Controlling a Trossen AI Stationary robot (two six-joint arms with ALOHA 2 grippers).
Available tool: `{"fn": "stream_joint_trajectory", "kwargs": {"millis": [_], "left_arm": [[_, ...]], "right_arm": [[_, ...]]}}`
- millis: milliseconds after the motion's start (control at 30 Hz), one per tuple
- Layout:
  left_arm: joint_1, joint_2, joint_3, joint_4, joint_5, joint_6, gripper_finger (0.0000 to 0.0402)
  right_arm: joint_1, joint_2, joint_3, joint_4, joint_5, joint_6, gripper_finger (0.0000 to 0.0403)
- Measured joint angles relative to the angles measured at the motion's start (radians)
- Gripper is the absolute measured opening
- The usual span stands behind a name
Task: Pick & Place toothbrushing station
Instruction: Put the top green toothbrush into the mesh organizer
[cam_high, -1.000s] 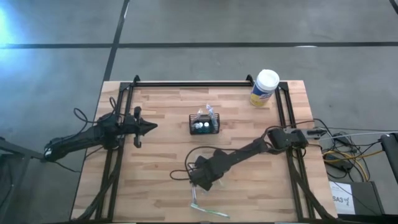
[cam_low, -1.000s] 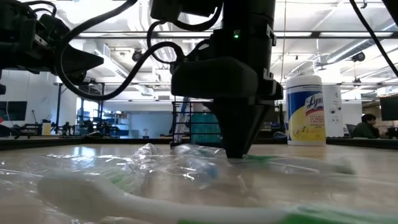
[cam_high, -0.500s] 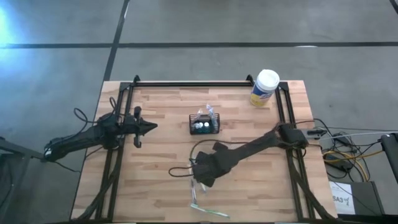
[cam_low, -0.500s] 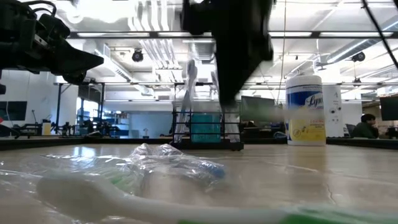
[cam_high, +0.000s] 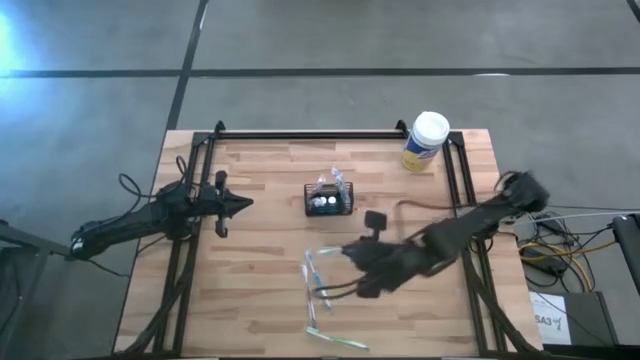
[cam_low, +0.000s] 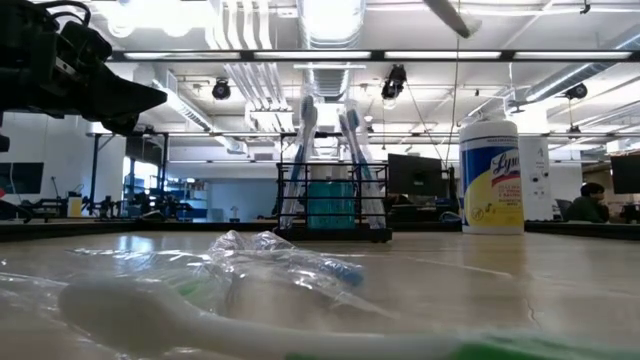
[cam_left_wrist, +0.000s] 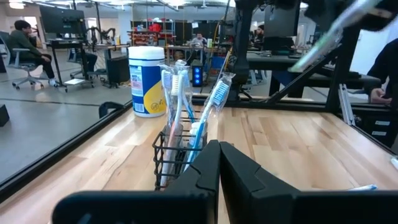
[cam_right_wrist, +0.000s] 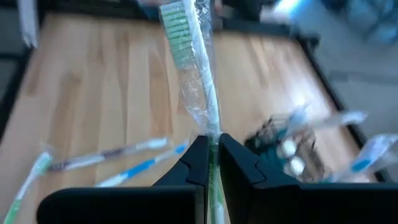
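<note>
While clenched on a wrapped green toothbrush (cam_right_wrist: 198, 81), the right gripper (cam_right_wrist: 209, 144) fingers hold it lifted over the worktop (cam_high: 260, 260). Left gripper (cam_left_wrist: 219, 155) fingers pressed together, holding nothing, parked at the left edge. Toothbrushing station (cam_high: 328, 202) stands mid-worktop with brushes upright in it. Three wrapped toothbrushes (cam_high: 316, 290) lie toward the front edge. Yellow canister (cam_high: 425, 141) sits at the far right corner.
</note>
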Motion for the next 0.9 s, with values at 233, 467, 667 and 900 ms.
{"fn": "stream_joint_trajectory", "kwargs": {"millis": [233, 467, 667, 900], "left_arm": [[0.0, 0.0, 0.0, 0.0, 0.0, 0.0, 0.0013], [0.0, 0.0, 0.0, 0.0, -0.006, 0.0, 0.0013], [0.0, 0.0, -0.001, 0.007, -0.014, -0.002, 0.0014], [0.0, 0.0, -0.003, 0.014, -0.063, -0.026, 0.0014]], "right_arm": [[0.003, -0.336, -0.48, 0.397, -0.04, -0.16, 0.0018], [-0.021, -0.693, -0.905, 0.755, -0.174, -0.313, 0.0018], [-0.042, -0.993, -1.157, 0.921, -0.265, -0.417, 0.0018], [-0.043, -1.317, -1.327, 0.91, -0.265, -0.442, 0.0018]]}}
